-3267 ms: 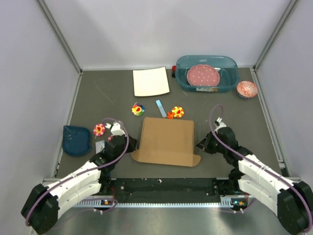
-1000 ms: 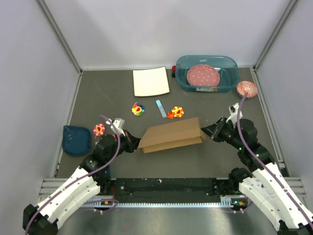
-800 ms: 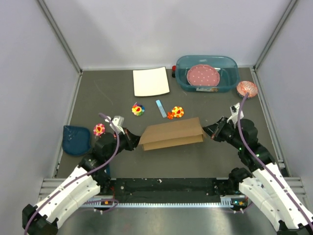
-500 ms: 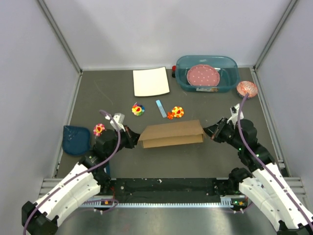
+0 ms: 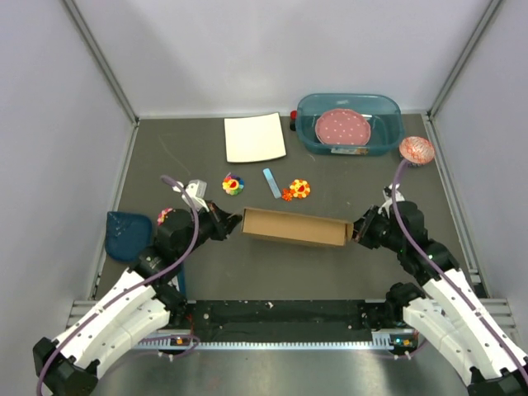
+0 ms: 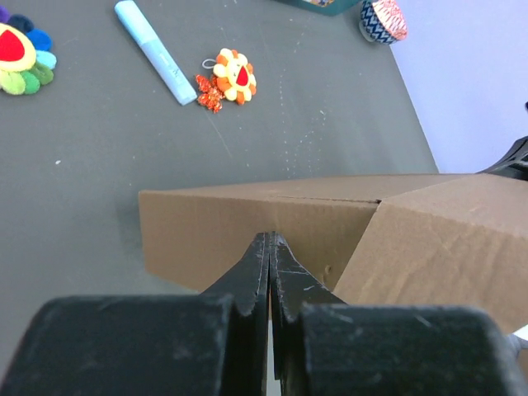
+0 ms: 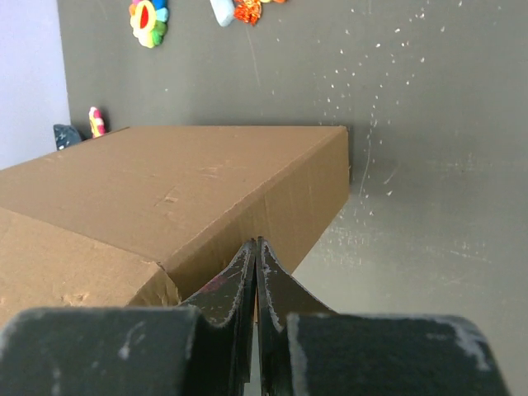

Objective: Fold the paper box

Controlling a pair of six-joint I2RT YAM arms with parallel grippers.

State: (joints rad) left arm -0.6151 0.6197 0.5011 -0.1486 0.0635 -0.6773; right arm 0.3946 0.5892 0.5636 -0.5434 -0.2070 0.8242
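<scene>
The paper box (image 5: 293, 227) is plain brown cardboard, held off the table between my two grippers and turned so that the top view sees it nearly edge-on. My left gripper (image 5: 236, 223) is shut on its left end. My right gripper (image 5: 354, 233) is shut on its right end. In the left wrist view the fingertips (image 6: 271, 241) pinch a thin cardboard edge of the box (image 6: 239, 219). In the right wrist view the gripper (image 7: 255, 245) pinches the lower edge of the box (image 7: 181, 169).
A white square sheet (image 5: 254, 138) lies at the back. A teal tub (image 5: 351, 97) holds a pink plate (image 5: 342, 128). A pink cupcake liner (image 5: 417, 150) lies to its right. Two flower toys (image 5: 233, 184) (image 5: 299, 189) and a blue stick (image 5: 272, 182) lie behind the box. A dark blue piece (image 5: 128, 235) lies at left.
The box lay flat on the table. Both grippers took hold of its ends, lifted it and tilted it step by step until it shows edge-on.
</scene>
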